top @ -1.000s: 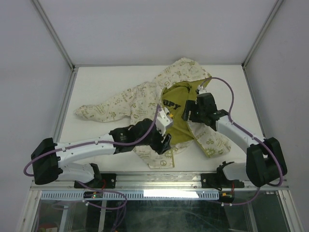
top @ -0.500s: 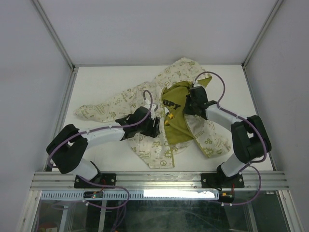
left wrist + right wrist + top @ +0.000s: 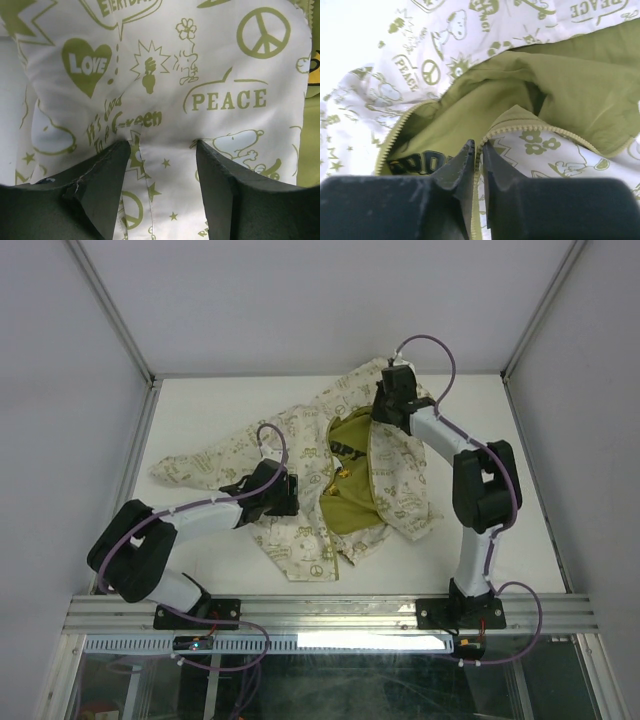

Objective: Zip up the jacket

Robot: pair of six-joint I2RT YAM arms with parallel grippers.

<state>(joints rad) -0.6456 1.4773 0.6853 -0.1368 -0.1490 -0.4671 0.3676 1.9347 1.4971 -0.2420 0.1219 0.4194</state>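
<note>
The jacket [image 3: 300, 440] lies open on the white table, cream with olive prints, its olive lining [image 3: 350, 505] showing down the middle. My right gripper [image 3: 383, 410] is at the collar end near the hood, shut on the toothed zipper edge [image 3: 540, 131] of the right front panel; in the right wrist view the jaws [image 3: 479, 147] pinch that edge. My left gripper [image 3: 290, 492] rests on the left front panel. Its fingers [image 3: 112, 170] stand apart, pressed onto the printed fabric [image 3: 200, 75], with a soft fold between them.
One sleeve [image 3: 185, 468] stretches left across the table [image 3: 200, 530]. A dark lettered patch [image 3: 420, 164] sits on the lining. Grey enclosure walls close the left, right and far sides. A metal rail [image 3: 330, 612] runs along the near edge.
My right gripper has shut on the zipper edge and carried it toward the far collar end, turning the right panel print-side up. My left gripper slid left on the left panel.
</note>
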